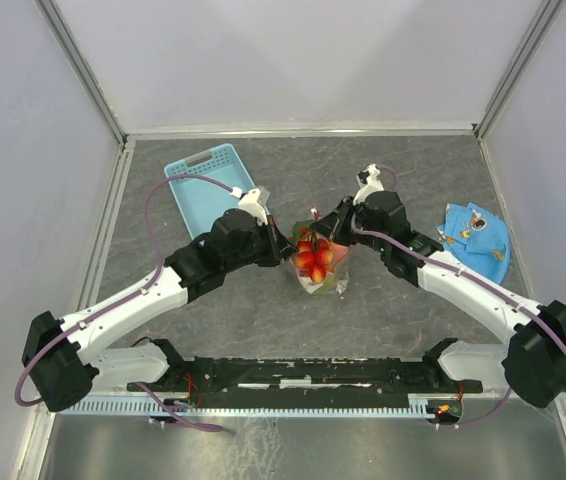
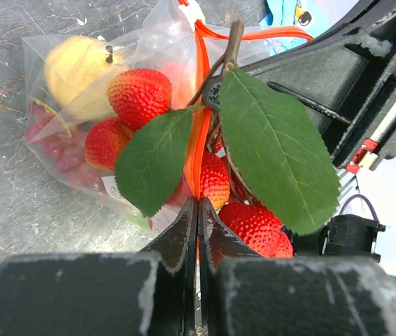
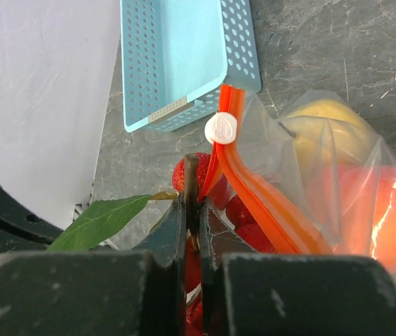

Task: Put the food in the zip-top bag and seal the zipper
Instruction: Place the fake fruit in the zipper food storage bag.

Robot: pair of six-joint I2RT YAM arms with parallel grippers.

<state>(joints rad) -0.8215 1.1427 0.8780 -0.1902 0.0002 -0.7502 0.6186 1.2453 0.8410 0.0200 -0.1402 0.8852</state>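
The zip-top bag lies at mid-table between both arms, holding a yellow fruit and an orange peach. Its red-orange zipper has a white slider at one end. My left gripper is shut on the zipper strip at the bag's mouth. A bunch of red strawberries with green leaves hangs at the mouth. My right gripper is shut on the bunch's brown stem. How far the strawberries sit inside the bag I cannot tell.
A light blue plastic basket stands behind the left arm, empty as far as it shows. A blue cloth-like object lies at the right, beside the right arm. Metal rails and grey walls border the dark tabletop.
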